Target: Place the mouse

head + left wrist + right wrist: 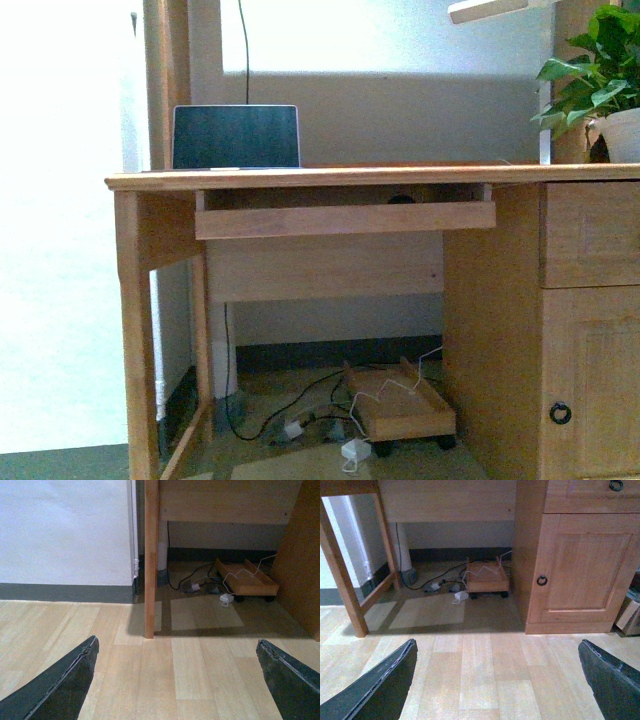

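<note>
A small dark rounded shape (402, 198) peeks over the front rail of the pull-out tray (345, 219) under the wooden desk top (330, 178). It may be the mouse, but too little shows to tell. No mouse shows in either wrist view. My left gripper (176, 645) is open and empty, low over the wood floor in front of the desk's left leg (150, 555). My right gripper (496, 645) is open and empty over the floor, facing the space under the desk. Neither arm shows in the front view.
A dark-screened laptop (236, 136) stands on the desk at the left, and a potted plant (600, 70) at the right. The desk's cabinet door (580, 570) and drawer are on the right. A wheeled wooden stand (487, 576) and loose cables (440, 582) lie under the desk.
</note>
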Robot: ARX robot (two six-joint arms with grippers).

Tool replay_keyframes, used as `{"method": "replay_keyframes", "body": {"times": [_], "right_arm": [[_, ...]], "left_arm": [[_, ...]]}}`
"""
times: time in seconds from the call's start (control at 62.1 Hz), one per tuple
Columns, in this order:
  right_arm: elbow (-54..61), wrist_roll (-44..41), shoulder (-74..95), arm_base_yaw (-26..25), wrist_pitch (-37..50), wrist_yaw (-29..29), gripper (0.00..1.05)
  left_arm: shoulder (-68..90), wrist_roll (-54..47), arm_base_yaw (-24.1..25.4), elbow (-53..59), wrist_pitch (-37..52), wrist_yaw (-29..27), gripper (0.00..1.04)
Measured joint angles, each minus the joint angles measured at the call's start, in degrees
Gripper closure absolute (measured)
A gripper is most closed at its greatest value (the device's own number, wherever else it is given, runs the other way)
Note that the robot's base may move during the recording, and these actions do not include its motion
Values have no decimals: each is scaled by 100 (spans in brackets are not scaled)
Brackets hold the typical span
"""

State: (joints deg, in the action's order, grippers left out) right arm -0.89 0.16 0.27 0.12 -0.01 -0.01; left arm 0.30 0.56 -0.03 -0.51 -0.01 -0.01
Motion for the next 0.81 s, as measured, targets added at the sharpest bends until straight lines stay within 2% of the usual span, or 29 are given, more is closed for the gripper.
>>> {"method": "replay_keyframes", "body": {"times": [0.806], "right_arm": [[0,0,0,0,0,0,7]], "left_arm": [[0,0,0,2,-2,0,8]]}}
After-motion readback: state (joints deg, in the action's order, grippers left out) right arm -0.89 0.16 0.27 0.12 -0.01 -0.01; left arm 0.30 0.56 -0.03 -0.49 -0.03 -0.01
